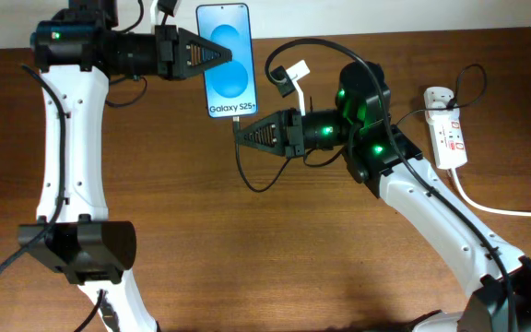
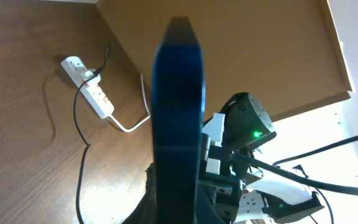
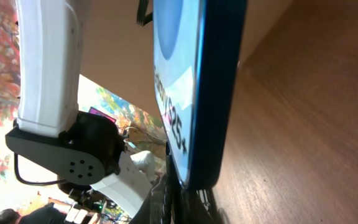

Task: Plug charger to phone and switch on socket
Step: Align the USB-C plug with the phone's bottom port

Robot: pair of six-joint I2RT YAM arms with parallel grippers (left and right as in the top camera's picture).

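The phone (image 1: 227, 46) is held up above the table's back centre, screen up, showing "Galaxy S25+". My left gripper (image 1: 212, 53) is shut on its left edge; in the left wrist view the phone (image 2: 179, 112) stands edge-on between the jaws (image 2: 179, 208). My right gripper (image 1: 243, 132) is shut on the charger's connector end, just below the phone's bottom edge. The black charger cable (image 1: 244, 171) loops down and back under the arm towards the socket (image 1: 450, 138). In the right wrist view the phone's bottom edge (image 3: 210, 93) sits right at the jaws (image 3: 179, 202); the connector tip is hidden.
The socket's thick white cord (image 1: 496, 207) runs off to the right. The white plug adapter (image 1: 437, 96) sits in the socket's top end. The socket (image 2: 95, 93) and black cable (image 2: 79, 180) also show in the left wrist view. The table's far edge is just behind the phone.
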